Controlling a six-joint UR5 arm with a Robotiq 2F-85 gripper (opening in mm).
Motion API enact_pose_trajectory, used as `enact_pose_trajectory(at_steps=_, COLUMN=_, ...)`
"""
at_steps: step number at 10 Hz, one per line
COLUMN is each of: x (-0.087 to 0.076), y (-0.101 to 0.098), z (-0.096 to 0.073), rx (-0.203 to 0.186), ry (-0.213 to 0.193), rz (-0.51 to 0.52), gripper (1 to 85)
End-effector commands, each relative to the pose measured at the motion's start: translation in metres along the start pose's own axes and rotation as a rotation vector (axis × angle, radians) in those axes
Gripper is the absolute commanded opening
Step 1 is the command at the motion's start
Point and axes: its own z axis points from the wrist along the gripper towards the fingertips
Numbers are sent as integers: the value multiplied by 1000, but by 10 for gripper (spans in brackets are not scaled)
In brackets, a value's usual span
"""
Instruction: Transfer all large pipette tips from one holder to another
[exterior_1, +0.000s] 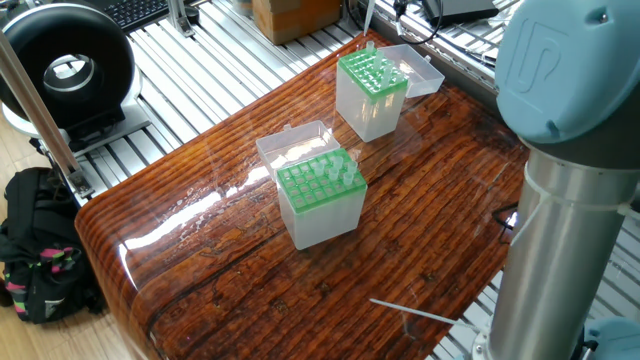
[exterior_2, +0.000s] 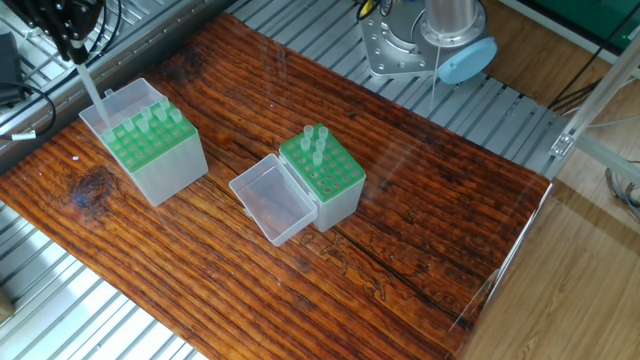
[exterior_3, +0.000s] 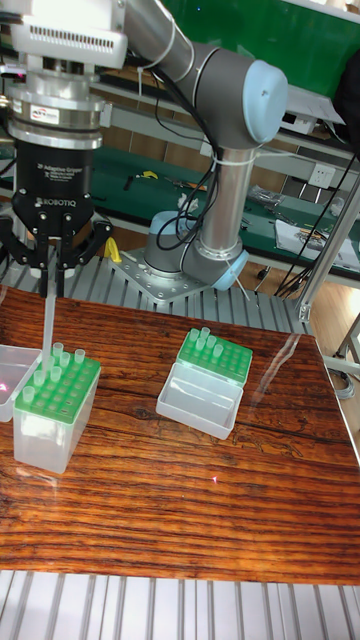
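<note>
Translucent tip (exterior_3: 47, 318) between closed fingers (exterior_3: 62, 262)

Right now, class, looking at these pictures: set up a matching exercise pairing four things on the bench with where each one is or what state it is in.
Things:
1. gripper
2. held pipette tip
3. fuller rack
4. rack with few tips

States:
a. nearer the arm's base
b. hanging above a rack
c. shut on a tip
d. right under the gripper

Pairs: 1-c, 2-b, 3-d, 4-a
</note>
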Motion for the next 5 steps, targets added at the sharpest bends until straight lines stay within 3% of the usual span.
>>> enact_pose_trajectory(at_steps=1, x=12, y=28, z=6, rx=-37, ry=15, rz=18, gripper=17)
enact_pose_trajectory(at_steps=3, x=12, y=17, z=9, rx=11, ry=16, rz=16, gripper=10)
enact_pose_trajectory(at_steps=5, x=7, y=8, z=12, rx=19, ry=14, rz=7, gripper=10)
